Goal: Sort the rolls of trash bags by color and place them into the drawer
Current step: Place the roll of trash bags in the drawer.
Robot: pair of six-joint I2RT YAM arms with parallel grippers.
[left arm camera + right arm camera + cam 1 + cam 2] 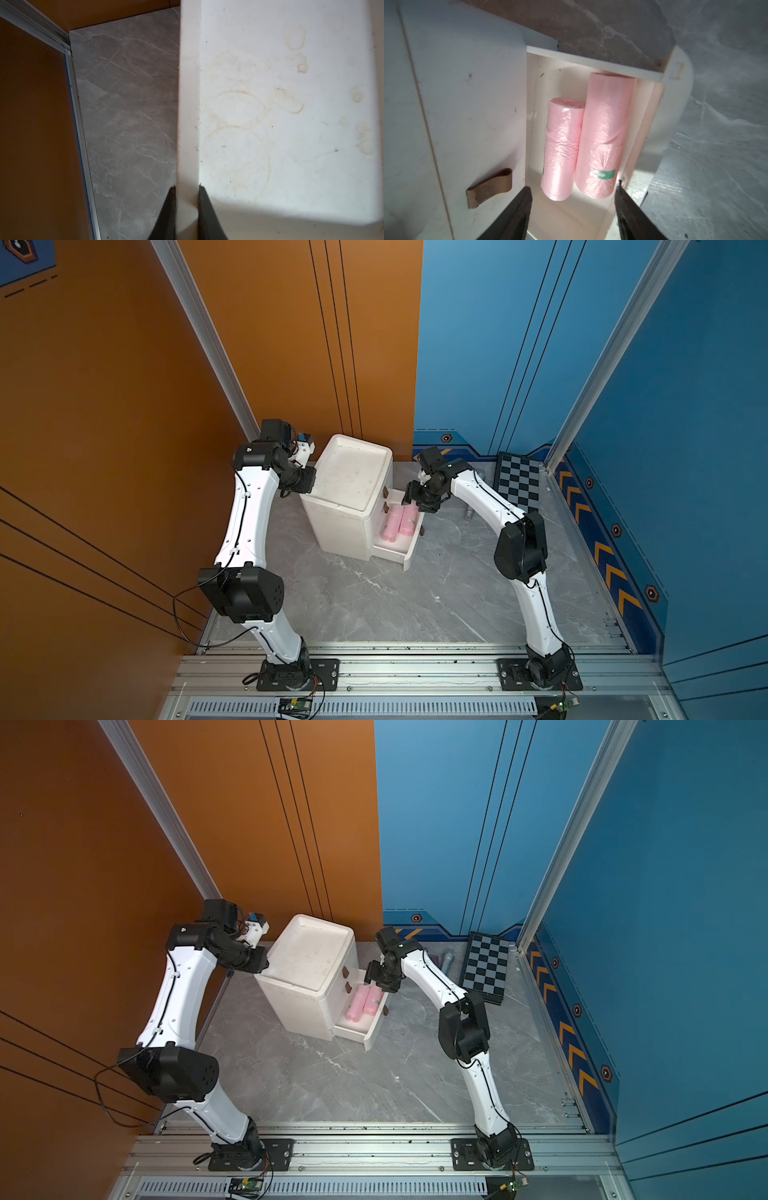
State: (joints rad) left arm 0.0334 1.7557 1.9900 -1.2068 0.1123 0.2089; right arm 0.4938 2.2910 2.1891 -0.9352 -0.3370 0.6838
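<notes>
Marble surface (374, 605), no loose rolls. Two pink rolls (606, 128) in open drawer (593, 62) under wide, empty right end effector (573, 185); left end effector (187, 187) pinching cabinet rim (188, 104). Closing left, probably.

You will find no words or numbers clear enough to read. The one mark is a green label (602, 174) with a white arrow on the longer pink roll (604, 128). A green sliver of label (543, 171) edges the shorter pink roll (562, 145). Orange chevrons (603, 549) line the blue wall (685, 448).
</notes>
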